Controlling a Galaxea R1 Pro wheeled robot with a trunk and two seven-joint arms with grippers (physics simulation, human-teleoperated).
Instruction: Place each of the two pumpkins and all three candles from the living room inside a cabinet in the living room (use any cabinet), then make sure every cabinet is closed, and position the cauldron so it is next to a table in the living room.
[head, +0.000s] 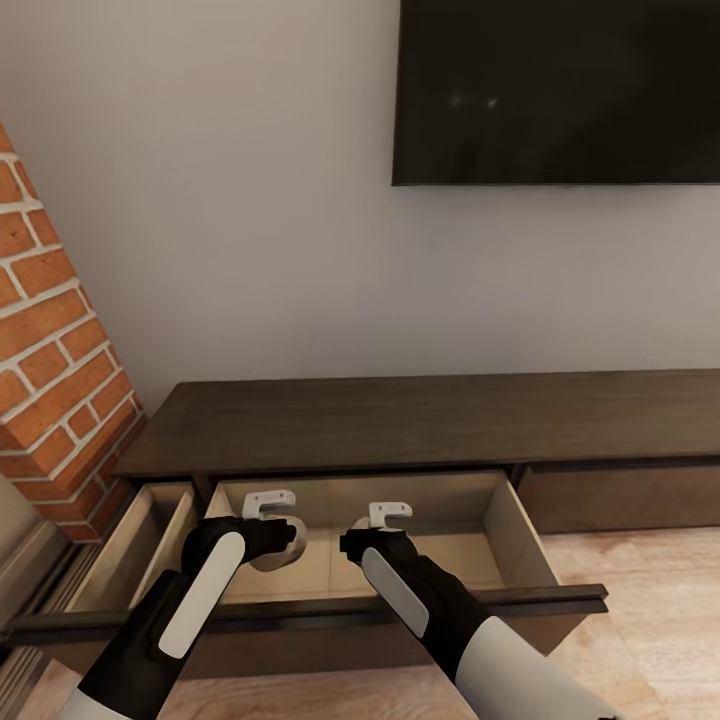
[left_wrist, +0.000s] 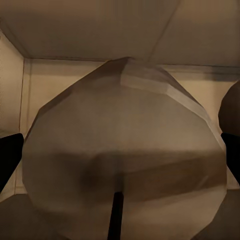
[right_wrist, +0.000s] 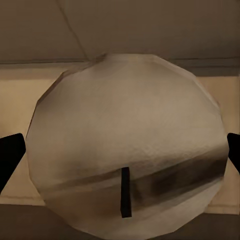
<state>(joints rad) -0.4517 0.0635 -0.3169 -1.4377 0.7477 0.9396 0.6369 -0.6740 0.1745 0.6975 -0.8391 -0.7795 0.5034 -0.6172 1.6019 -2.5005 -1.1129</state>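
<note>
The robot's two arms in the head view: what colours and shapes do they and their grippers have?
Both arms are matte black with rounded segments, each carrying a long white oval panel along the forearm; the right one turns white toward the elbow. The left gripper and right gripper have black fingers and pale white, hook-shaped brackets on top. No cables or markings are visible.

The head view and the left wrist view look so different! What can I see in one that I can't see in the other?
Head view alone: the TV, the brick wall, the cabinet top, the wooden floor, and both arms reaching over the open drawer, with the right claw beside the left claw.

Left wrist view alone: a close look at the candle's flat face with its dark wick.

Both: that candle in the left claw and the drawer's pale beige inside.
</note>
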